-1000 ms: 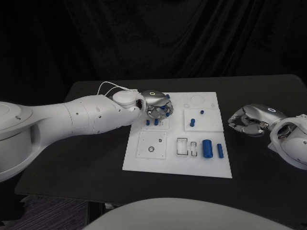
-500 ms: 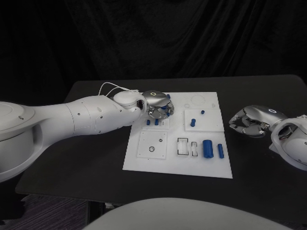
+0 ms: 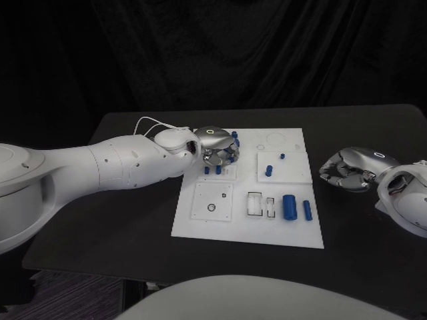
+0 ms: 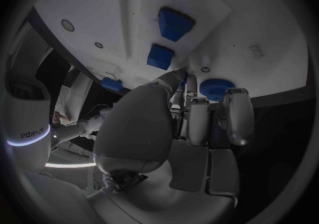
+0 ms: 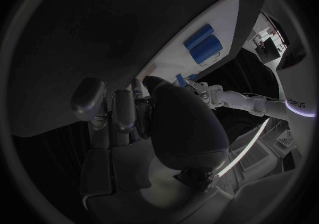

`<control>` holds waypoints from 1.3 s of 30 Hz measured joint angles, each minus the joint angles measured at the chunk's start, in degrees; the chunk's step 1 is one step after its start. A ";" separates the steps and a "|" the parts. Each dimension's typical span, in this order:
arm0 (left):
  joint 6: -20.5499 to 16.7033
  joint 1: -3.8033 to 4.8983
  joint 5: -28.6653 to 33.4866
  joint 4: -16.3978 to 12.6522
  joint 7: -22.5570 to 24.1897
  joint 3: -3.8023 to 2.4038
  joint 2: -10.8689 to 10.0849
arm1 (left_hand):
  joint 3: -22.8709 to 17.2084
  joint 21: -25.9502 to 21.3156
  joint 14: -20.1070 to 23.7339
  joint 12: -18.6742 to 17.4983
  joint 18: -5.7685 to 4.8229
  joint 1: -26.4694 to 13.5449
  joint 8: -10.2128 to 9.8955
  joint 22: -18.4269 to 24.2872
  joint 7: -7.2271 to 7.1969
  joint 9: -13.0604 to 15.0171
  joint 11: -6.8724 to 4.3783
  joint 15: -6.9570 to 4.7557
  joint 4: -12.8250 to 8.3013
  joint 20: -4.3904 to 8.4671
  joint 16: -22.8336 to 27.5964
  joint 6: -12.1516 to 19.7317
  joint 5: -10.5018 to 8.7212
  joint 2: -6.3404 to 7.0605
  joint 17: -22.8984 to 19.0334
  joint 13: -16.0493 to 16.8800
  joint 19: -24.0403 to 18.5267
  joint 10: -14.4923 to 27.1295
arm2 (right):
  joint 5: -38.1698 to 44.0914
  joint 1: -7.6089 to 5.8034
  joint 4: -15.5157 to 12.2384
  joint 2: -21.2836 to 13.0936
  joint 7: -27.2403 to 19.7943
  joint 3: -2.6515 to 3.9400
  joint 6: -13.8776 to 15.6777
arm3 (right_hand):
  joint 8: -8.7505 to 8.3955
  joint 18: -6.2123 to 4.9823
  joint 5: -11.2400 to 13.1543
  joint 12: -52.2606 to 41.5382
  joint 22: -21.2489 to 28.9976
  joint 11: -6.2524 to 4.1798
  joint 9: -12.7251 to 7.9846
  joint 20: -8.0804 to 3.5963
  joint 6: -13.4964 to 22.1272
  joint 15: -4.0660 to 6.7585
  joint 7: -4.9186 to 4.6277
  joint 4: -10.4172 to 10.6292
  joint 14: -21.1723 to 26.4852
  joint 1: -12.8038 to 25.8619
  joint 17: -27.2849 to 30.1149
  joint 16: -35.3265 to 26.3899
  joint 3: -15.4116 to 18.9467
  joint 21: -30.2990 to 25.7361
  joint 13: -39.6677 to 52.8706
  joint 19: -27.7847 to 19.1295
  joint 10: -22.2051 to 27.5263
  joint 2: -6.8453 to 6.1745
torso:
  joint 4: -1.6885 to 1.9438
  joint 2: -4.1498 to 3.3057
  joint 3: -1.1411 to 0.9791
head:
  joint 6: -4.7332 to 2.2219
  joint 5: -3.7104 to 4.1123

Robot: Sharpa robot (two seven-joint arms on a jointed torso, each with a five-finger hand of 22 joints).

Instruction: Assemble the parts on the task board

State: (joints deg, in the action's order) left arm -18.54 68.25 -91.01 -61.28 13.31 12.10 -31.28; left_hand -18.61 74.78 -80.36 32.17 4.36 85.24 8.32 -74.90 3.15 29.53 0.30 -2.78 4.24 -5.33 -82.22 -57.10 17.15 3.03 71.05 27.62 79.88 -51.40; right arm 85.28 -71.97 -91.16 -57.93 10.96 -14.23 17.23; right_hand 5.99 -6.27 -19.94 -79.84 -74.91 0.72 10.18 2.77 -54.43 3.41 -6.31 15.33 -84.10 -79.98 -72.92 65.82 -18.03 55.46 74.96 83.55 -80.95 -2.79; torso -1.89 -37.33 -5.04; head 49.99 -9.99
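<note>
The white board [image 3: 249, 222] lies mid-table, unmoved over the last second. The left hand [image 3: 217, 148] has edged slightly along the board's far-left corner, its fingers curled down over blue parts [image 3: 211, 170]; whether it grips one cannot be told. The right hand [image 3: 350, 170] stays curled and empty, off the board. Placement looks unfinished.

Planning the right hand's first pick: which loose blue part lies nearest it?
The slim blue part at the task board's right edge; the thicker cylinder lies beside it, farther from the right hand.
</note>
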 measured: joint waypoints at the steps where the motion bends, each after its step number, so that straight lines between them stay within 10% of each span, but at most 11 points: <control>1: -0.23 -0.03 -0.01 -0.29 0.06 0.02 -0.25 | -0.14 0.00 0.00 -0.36 0.00 0.00 0.14 0.00 0.02 0.00 0.00 0.00 -0.15 0.00 0.14 -0.41 0.09 0.00 -0.13 -0.26 0.00 -0.48 | 0.00 0.00 0.00 -0.02 0.01 0.00 -0.02 | 0.00 0.00 0.00 0.00 0.00 0.00 0.00 0.00 0.00 0.00 0.00 0.00 0.00 0.00 0.00 0.00 0.00 0.00 0.00 0.00 0.00 0.00 | 0.00 0.00 0.00 | 0.00 -0.01; 10: -3.47 0.02 -0.10 -5.09 0.55 0.08 -4.38 | -0.15 0.49 -0.21 -3.56 0.01 -0.01 0.14 0.00 -0.16 0.02 0.03 -0.20 -0.47 0.42 0.14 -0.59 0.30 0.00 -0.34 -2.60 0.42 -2.97 | -0.01 0.00 0.01 -0.36 0.12 0.00 -0.21 | 0.00 0.00 0.00 0.14 0.00 0.00 0.00 0.00 0.00 0.00 0.00 0.00 0.00 0.00 0.07 -0.30 0.00 -0.15 0.00 0.00 0.00 0.00 | 0.01 0.05 0.00 | 0.00 0.07; 24: -5.38 2.77 -0.17 -10.73 -0.01 0.09 -10.69 | -0.31 0.33 -0.21 -4.90 0.01 -0.01 -0.79 0.00 -0.07 0.30 0.21 -0.20 -0.63 0.42 0.62 -0.85 0.08 0.00 -1.32 -3.35 0.42 -3.19 | -0.02 0.00 -0.02 -0.89 0.39 -0.02 -0.39 | 0.00 0.00 0.00 0.58 0.00 0.00 0.00 0.00 0.00 0.00 0.00 0.00 0.00 0.00 0.75 -1.08 0.00 -1.11 0.02 0.00 0.41 0.00 | 0.13 0.07 0.05 | 0.00 0.44; 39: -3.39 2.30 -0.19 -8.57 -1.18 0.08 -9.85 | -0.30 0.34 0.22 -5.82 0.01 -0.55 -1.02 0.00 -0.06 0.29 0.45 0.23 -0.63 0.42 1.02 -0.86 -0.59 0.55 -1.91 -3.78 0.41 -2.96 | -0.02 0.00 0.04 -0.81 0.46 -0.02 -0.53 | 0.00 0.00 0.00 0.77 0.01 0.21 0.00 0.00 0.00 0.00 0.00 0.00 0.00 0.00 0.81 -1.31 0.00 -1.42 0.02 0.00 0.62 0.00 | 0.36 -0.09 -0.05 | 0.00 0.34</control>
State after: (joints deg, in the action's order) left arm -21.93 70.55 -91.20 -69.85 12.13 12.18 -41.13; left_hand -18.91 75.11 -80.15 26.35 4.37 84.69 7.30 -74.90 3.09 29.82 0.75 -2.55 3.62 -4.92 -81.20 -57.96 16.56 3.58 69.14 23.84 80.29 -54.37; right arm 85.26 -71.97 -91.12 -58.74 11.42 -14.25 16.70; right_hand 5.99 -6.27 -19.93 -79.07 -74.91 0.93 10.17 2.77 -54.43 3.40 -6.31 15.33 -84.10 -79.98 -72.11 64.51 -18.03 54.04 74.98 83.55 -80.33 -2.79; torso -1.53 -37.42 -5.09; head 49.99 -9.65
